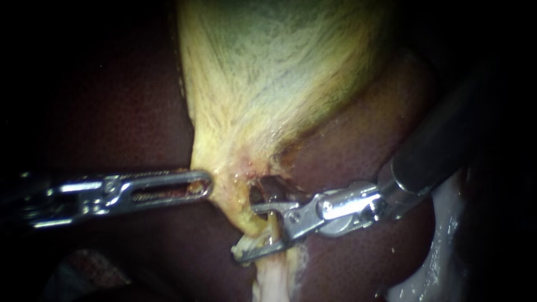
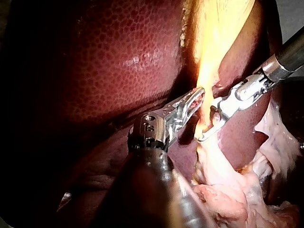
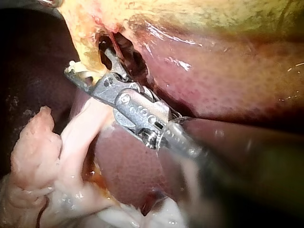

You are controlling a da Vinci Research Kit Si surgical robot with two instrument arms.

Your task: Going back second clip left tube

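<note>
Two slim steel instruments meet below the pale yellow-green gallbladder (image 1: 279,72): the left instrument (image 1: 208,184) has its pincer pressed together on the gallbladder's narrow lower edge. Just right of it, the thin yellowish tube (image 1: 272,223) runs top to bottom, crosswise between the spread pincer of the right instrument (image 1: 246,231). Backing off likely means sliding rightward along its own shaft.

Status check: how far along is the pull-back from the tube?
Done: left instrument grips the gallbladder edge. In hand: right instrument, jaws open, straddles the tube. Left: backing it clear. I cannot make out a clip on the tube.
</note>
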